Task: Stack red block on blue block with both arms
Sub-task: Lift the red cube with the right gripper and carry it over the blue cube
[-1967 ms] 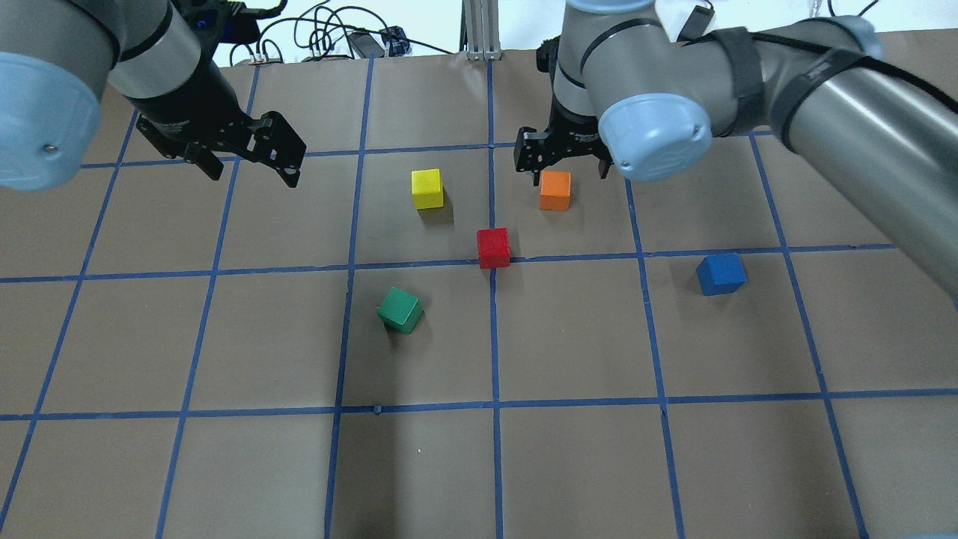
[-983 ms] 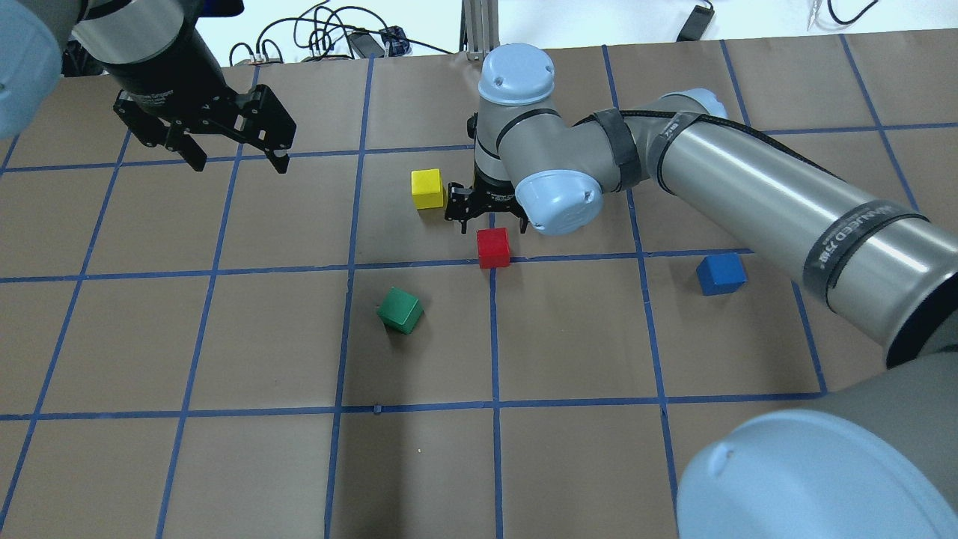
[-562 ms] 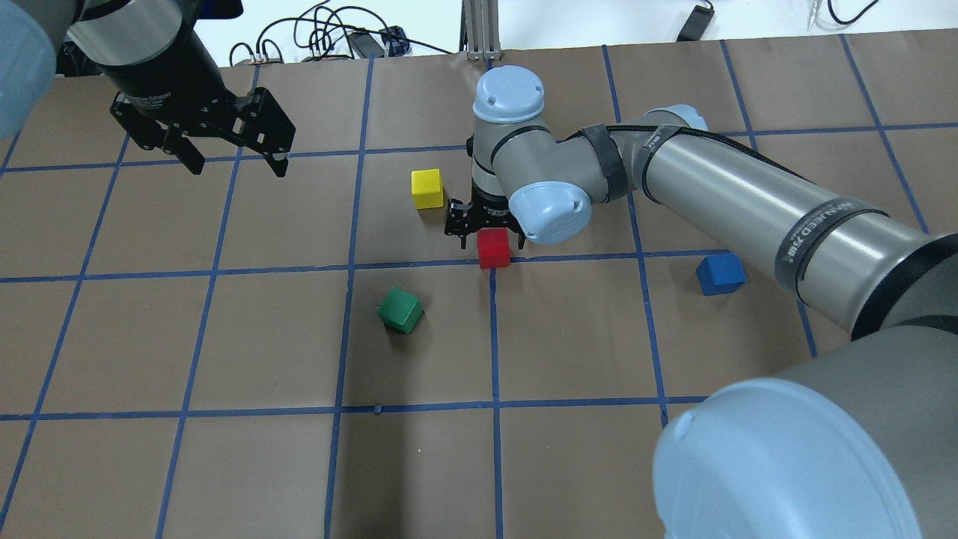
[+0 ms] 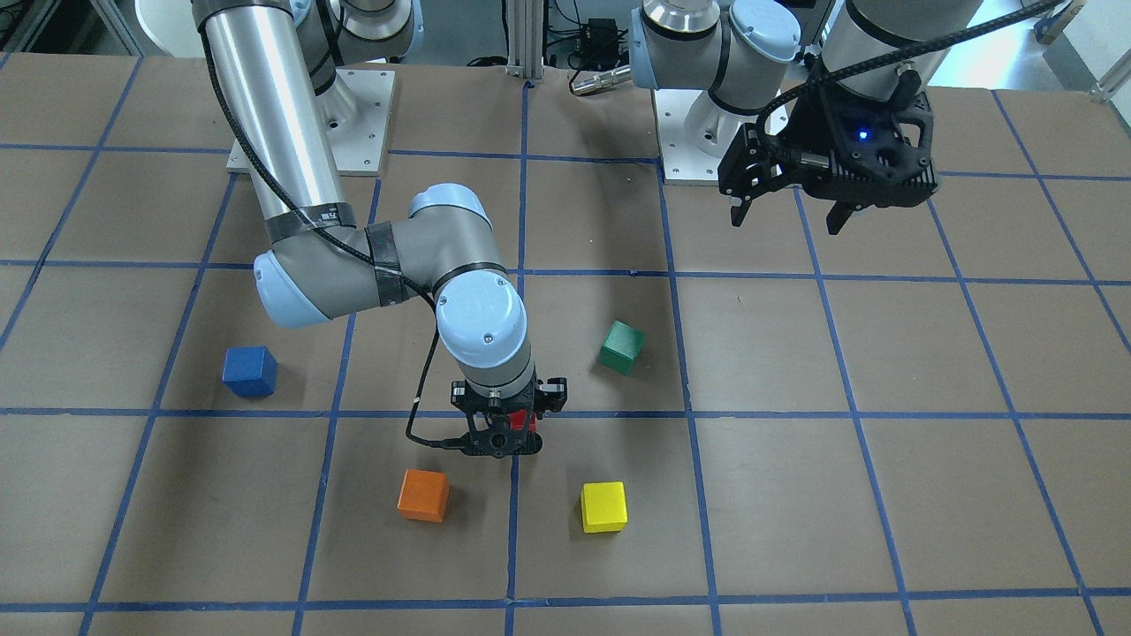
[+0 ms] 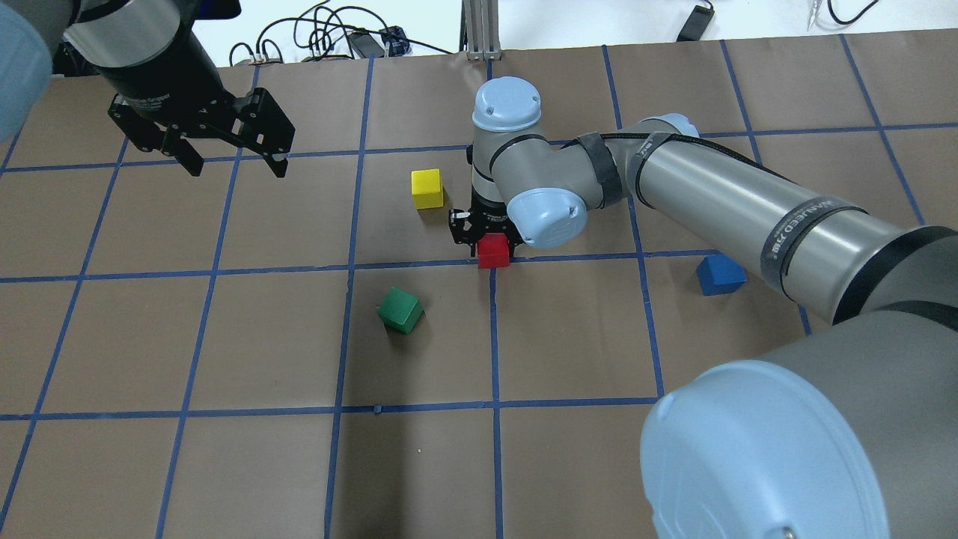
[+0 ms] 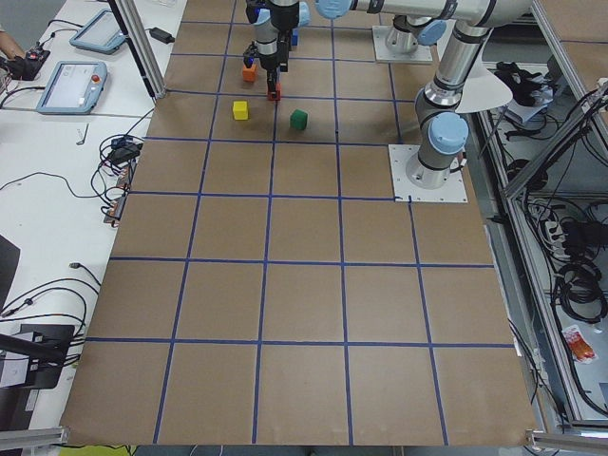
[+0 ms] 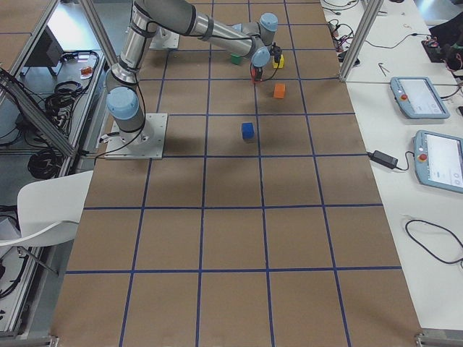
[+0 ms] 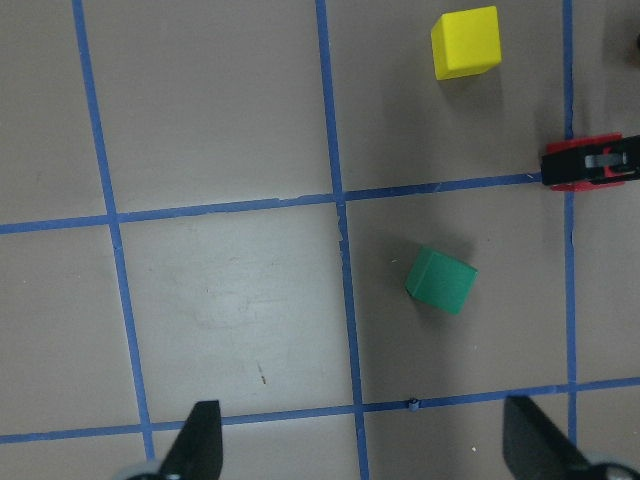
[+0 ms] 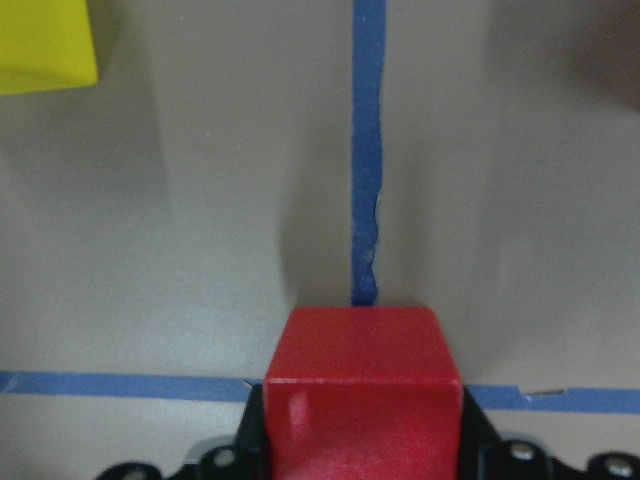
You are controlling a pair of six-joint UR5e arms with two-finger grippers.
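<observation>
The red block (image 5: 494, 253) sits on a blue tape crossing near the table's middle. My right gripper (image 5: 490, 239) is lowered over it, and its fingers are closing on both sides of the block (image 9: 362, 385) in the right wrist view, with the block resting on the table. In the front view the gripper (image 4: 505, 433) hides most of the red block (image 4: 527, 422). The blue block (image 5: 720, 274) lies alone to the right, partly behind my right arm; it also shows in the front view (image 4: 249, 371). My left gripper (image 5: 238, 168) hangs open and empty at the far left, high above the table (image 4: 786, 223).
A yellow cube (image 5: 426, 188) sits just left of my right gripper. A green cube (image 5: 400, 310) lies tilted, nearer and to the left. An orange cube (image 4: 422, 495) is hidden behind my right arm in the overhead view. Cables lie along the far table edge.
My right gripper moved from above the orange cube to the red block, came down around it and is closing on it. My left gripper drifted slightly left and back, still open.
</observation>
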